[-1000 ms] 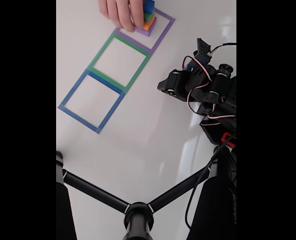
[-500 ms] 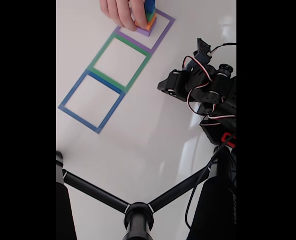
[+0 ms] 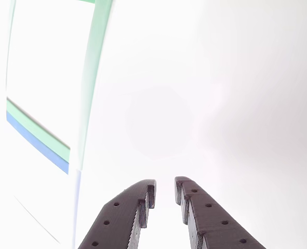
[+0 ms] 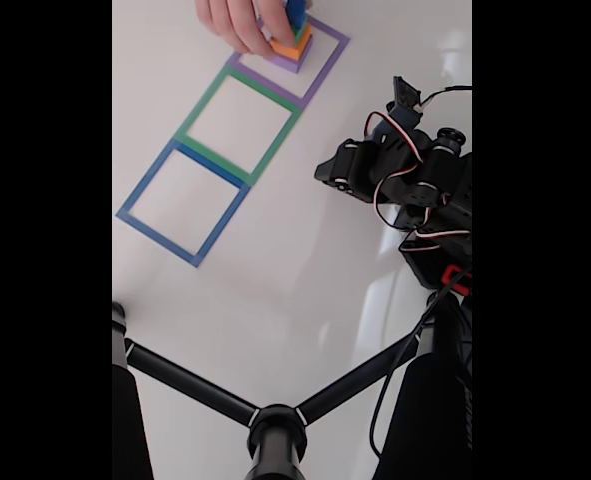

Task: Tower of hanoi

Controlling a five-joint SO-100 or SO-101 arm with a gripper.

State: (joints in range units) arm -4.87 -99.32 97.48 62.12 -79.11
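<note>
In the fixed view, three taped square outlines run in a diagonal row across the white table (image 4: 275,300). Farthest left is the blue outline (image 4: 182,205), sharing an edge with the green outline (image 4: 237,122) above and to its right, and that one in turn meets the purple outline (image 4: 320,62) near the top edge. A person's hand (image 4: 237,22) reaches in from the top, fingers down, touching the left side of the stacked blocks. The stack sits inside the purple outline, near its middle: the purple block (image 4: 293,62) at the bottom, the orange block (image 4: 293,48) on it, then a sliver of the green block (image 4: 300,34), with the blue block (image 4: 296,12) on top, partly cut off by the frame edge. To the right, well apart from the stack, the dark robot arm (image 4: 415,190) is folded up with red and white wires looped over it. At the bottom, black tripod legs (image 4: 275,420) spread across the frame.

In the other view, green and blue tape (image 3: 39,140) shows at the left over the bright table. The gripper (image 3: 164,193) enters from the bottom edge — its two dark fingers (image 3: 126,218) are slightly apart with a narrow gap between the tips, and they hold nothing.
</note>
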